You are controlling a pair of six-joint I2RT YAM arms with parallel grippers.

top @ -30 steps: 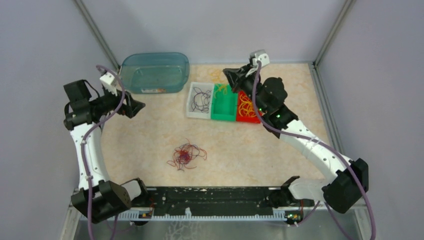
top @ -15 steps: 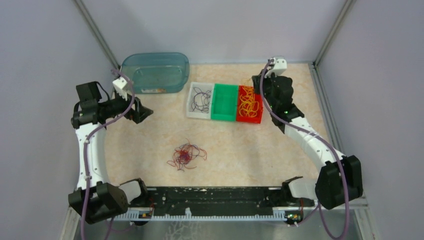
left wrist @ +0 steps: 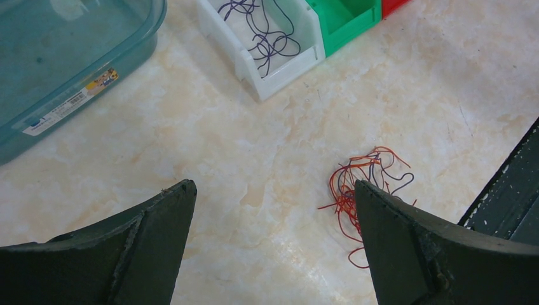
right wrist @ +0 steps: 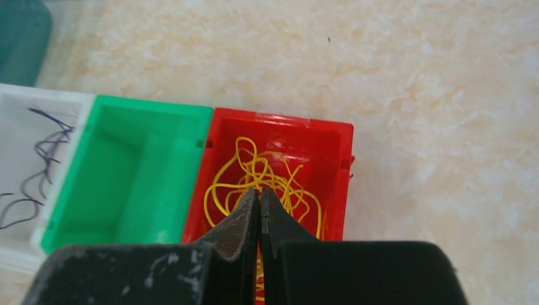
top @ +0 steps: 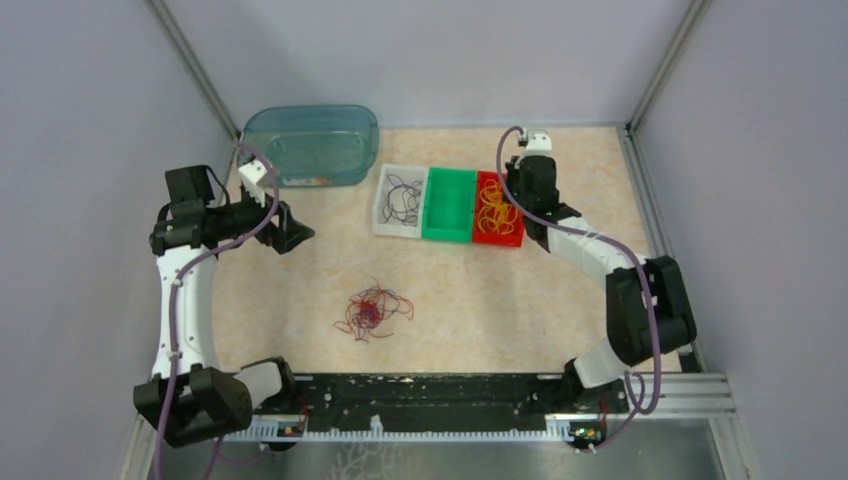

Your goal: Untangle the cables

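Cables [top: 371, 311], thin curly tangle, marbled table [top: 480, 295]

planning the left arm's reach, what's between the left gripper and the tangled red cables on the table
Nothing: only bare table lies between the left gripper and the tangled cables, clearest in the left wrist view.

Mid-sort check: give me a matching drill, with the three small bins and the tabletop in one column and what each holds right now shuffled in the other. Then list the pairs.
Column one:
1. white bin
2. green bin
3. red bin
4. tabletop

Column two:
A. yellow cables
B. red tangle
C. dark cables
D. nothing inside

Pairs: 1-C, 2-D, 3-A, 4-B.
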